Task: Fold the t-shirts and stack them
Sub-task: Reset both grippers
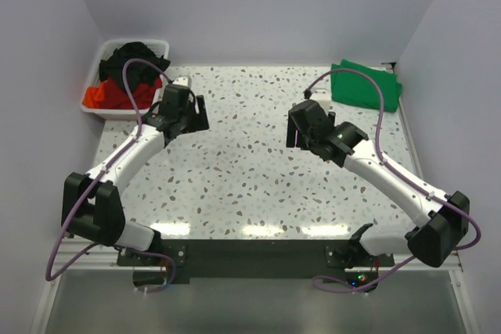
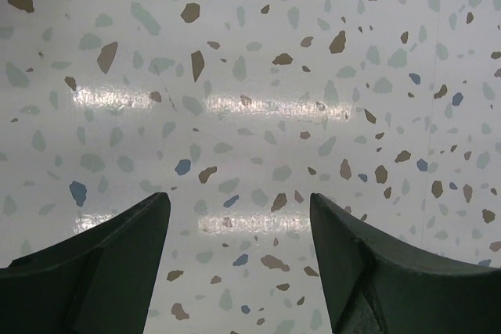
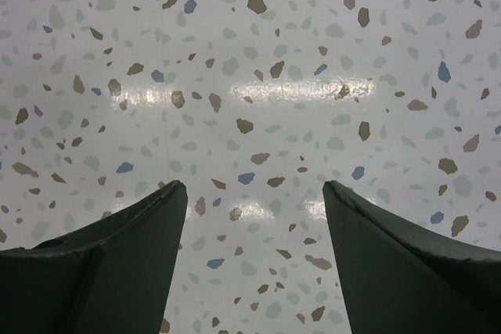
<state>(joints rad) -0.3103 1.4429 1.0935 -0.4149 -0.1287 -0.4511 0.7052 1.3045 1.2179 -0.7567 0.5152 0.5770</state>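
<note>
My left gripper and right gripper both hang released, jaws spread wide, nothing held, over the white speckled table. The bright green fabric t-shirt lies folded at the table's far right corner. The crumpled black t-shirt and orange-red t-shirt sit bunched in the white plastic bin at the far left corner, black on top.

The left arm is extended forward and angled inward; the right arm is mirrored toward it. The left gripper and the right gripper are pointed downward, jaws spread wide, nothing held between them.
</note>
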